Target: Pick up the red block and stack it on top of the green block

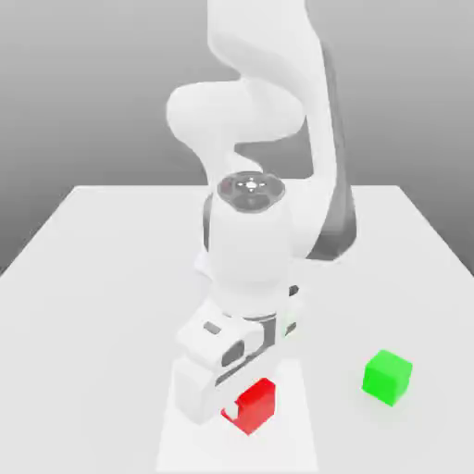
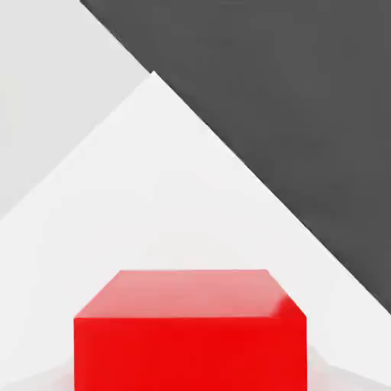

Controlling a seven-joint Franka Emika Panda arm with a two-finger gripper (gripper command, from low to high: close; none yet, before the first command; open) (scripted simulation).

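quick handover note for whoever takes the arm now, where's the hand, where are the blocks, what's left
Hand: low at the red block, with what look like fingertips on both sides of it in the hand view; grip firmness can't be confirmed.
Green block: on the table, to the exterior view's right of the red one.
Done: hand brought to the red block.
Left: secure the grip, lift, stack red on green, release.

A simulated robotics scene is showing here: a single white robot arm [image 1: 250,250] is standing over a plain pale tabletop [image 1: 93,324], a whiter panel [image 1: 294,435] is lying near its front edge, and a bare grey backdrop [image 1: 83,83] is spreading behind.
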